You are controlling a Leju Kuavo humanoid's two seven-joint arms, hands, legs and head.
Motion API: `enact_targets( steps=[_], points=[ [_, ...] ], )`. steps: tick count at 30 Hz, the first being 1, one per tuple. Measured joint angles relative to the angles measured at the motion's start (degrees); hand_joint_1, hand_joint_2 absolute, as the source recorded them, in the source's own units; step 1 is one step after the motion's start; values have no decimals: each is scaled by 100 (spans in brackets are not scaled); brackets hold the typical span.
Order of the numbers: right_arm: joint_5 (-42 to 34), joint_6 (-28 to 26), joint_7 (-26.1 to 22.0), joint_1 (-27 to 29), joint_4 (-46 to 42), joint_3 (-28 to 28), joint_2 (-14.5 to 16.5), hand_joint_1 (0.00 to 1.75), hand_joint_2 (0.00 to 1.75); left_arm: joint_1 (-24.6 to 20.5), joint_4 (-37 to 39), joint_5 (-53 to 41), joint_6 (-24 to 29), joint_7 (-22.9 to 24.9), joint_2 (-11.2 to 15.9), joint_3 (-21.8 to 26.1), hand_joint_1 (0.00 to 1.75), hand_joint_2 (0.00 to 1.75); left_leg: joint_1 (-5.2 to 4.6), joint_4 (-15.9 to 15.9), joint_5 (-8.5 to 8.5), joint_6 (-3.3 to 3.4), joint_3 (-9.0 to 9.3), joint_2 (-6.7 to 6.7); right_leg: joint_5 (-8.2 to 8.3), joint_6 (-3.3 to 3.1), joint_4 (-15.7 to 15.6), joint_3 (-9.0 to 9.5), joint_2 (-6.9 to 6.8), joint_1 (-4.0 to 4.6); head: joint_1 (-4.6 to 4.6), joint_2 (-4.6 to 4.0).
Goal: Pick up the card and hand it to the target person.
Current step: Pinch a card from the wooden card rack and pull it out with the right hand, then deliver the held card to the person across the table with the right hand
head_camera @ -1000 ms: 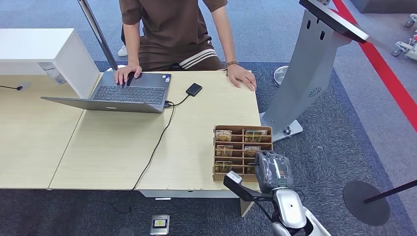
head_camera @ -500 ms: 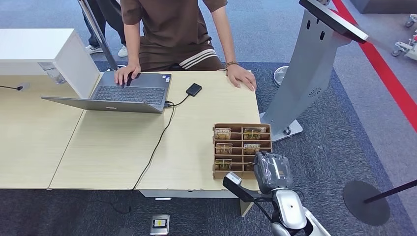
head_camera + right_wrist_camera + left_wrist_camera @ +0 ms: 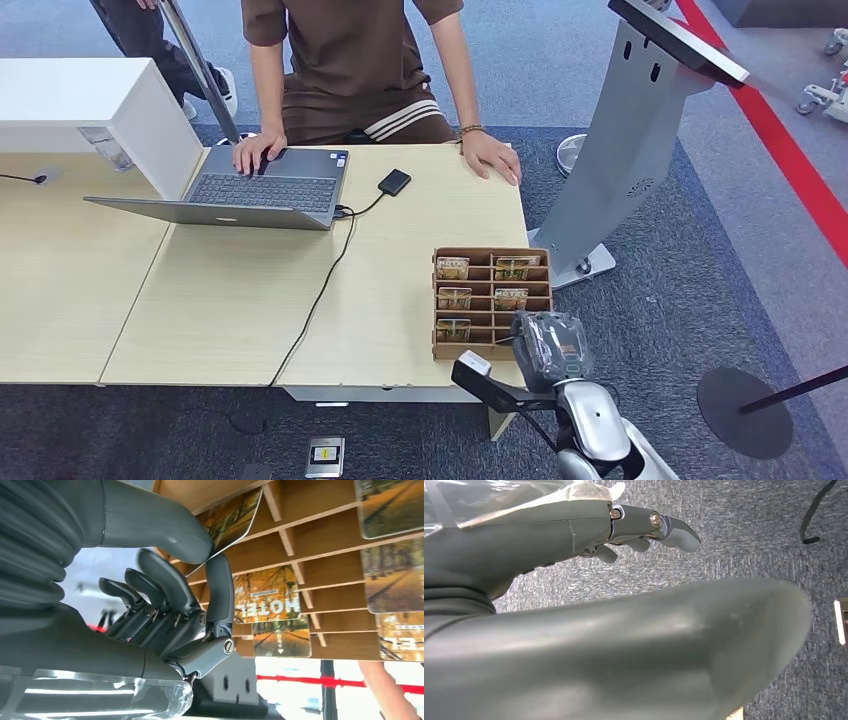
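I see a light wooden table [image 3: 230, 300] on blue-grey carpet, with a person [image 3: 350, 60] in brown leaning on its far edge beside an open laptop [image 3: 240, 190]. At about five o'clock on the tabletop sits a slotted wooden card rack [image 3: 491, 303]. My right hand [image 3: 551, 347] is over the rack's near right corner — in the right wrist view the thumb and one finger [image 3: 218, 587] are closed on a card [image 3: 235, 520], pinching its corner, while the other fingers curl in beside them. That card has an autumn-trees print and stands tilted in its slot, its long axis running along the slot. The silver right forearm rises from five o'clock towards the rack. My left hand [image 3: 574, 605] hangs over the carpet, fingers loosely extended, holding nothing.
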Motion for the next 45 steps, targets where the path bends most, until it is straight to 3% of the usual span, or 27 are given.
enact_targets(
  steps=[7, 14, 34, 45],
  points=[
    [-793, 368, -167, -10, -476, -106, -151, 175, 175, 0, 0, -7, -15, 18, 23, 0, 0, 0, 0, 0, 0, 0, -1, 0, 0, 0, 0, -1, 0, 0, 0, -1],
    [-996, 368, -304, -78, -758, -145, -229, 175, 175, 0, 0, 4, -15, 11, 27, 0, 0, 0, 0, 0, 0, 0, -1, 0, 0, 0, 0, 0, 0, 0, 0, 0],
    [-2273, -642, -992, -346, -797, -493, -229, 175, 175, -1, 0, 10, -58, -115, 27, 0, 0, 0, 0, 0, 0, 0, -3, -1, 0, 0, 0, 0, 0, 0, 0, 0],
    [-2823, -1280, -1495, -1157, -530, -704, -112, 169, 175, -8, 0, -49, -58, -157, 24, -13, 0, 0, 0, 0, 1, 0, -5, -1, 2, -2, 1, -1, 1, 0, 1, -1]
  ],
)
